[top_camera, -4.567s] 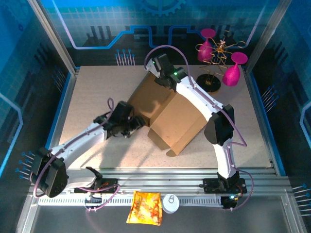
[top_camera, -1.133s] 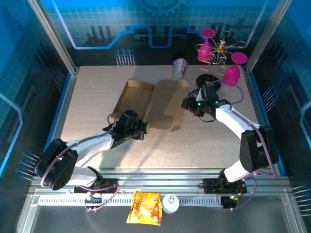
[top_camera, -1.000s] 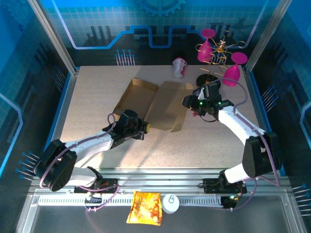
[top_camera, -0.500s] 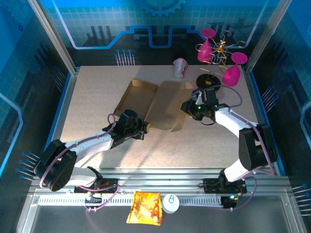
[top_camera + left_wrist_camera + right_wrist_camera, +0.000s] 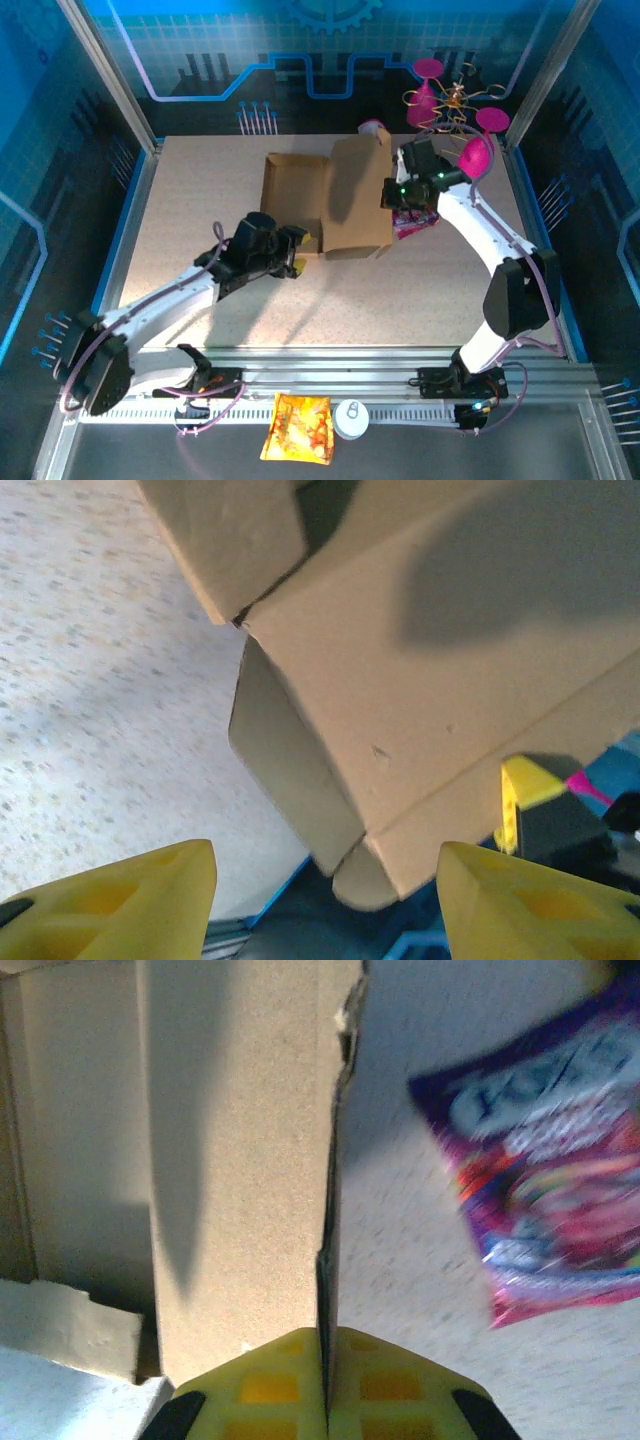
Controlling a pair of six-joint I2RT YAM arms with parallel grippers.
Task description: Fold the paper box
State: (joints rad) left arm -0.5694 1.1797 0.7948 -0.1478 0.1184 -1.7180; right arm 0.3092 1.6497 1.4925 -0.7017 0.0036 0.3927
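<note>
The paper box (image 5: pixel 355 210) sits in the middle of the table (image 5: pixel 200 200), a bit toward the far side. It is brown. Its left part is an open tray lying flat. Its right part is a big flap that stands tilted up over the tray and a dark shadow falls on the flap.

The right gripper (image 5: pixel 325 1360) is at the right edge of that flap. Its two yellow fingers (image 5: pixel 260 1385) are squeezed tight together with the thin edge of the cardboard pinched between them.

The left gripper (image 5: pixel 325 865) is at the near side of the box, close to the near corner. Its yellow fingers are spread wide apart and have nothing in them. The box corner is just in front of them.

A small purple snack packet (image 5: pixel 413 220) lies on the table just right of the box, under the right arm. Pink glasses (image 5: pixel 478 150) on a wire stand are at the far right corner. An orange snack bag (image 5: pixel 297 427) lies on the near rail, off the table.
</note>
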